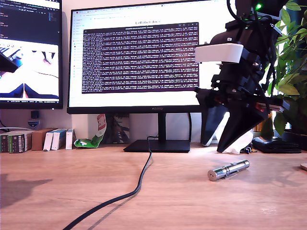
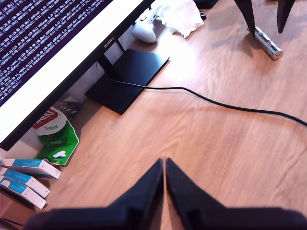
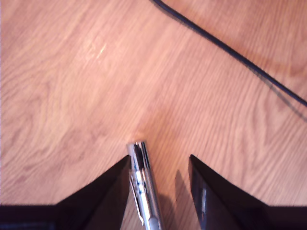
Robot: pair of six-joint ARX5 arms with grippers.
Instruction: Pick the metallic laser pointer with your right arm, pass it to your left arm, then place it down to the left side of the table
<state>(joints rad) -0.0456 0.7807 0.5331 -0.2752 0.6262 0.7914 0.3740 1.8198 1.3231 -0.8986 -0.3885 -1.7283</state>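
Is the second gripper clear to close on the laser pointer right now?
Probably yes: my second gripper is open with the laser pointer lying on the table between its jaws, close to one finger, with nothing else between them.

Laser pointer [image 1: 229, 170] of shiny ridged silver metal, counter [image 1: 57, 191] of smooth light wood grain with a soft sheen, my second hand [image 3: 158, 165] matt black, cable [image 1: 125, 194] smooth black.

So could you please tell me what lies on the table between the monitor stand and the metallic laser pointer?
Only bare wood-grain table lies between the monitor stand and the metallic laser pointer in the exterior view; the black cable runs off the other way.
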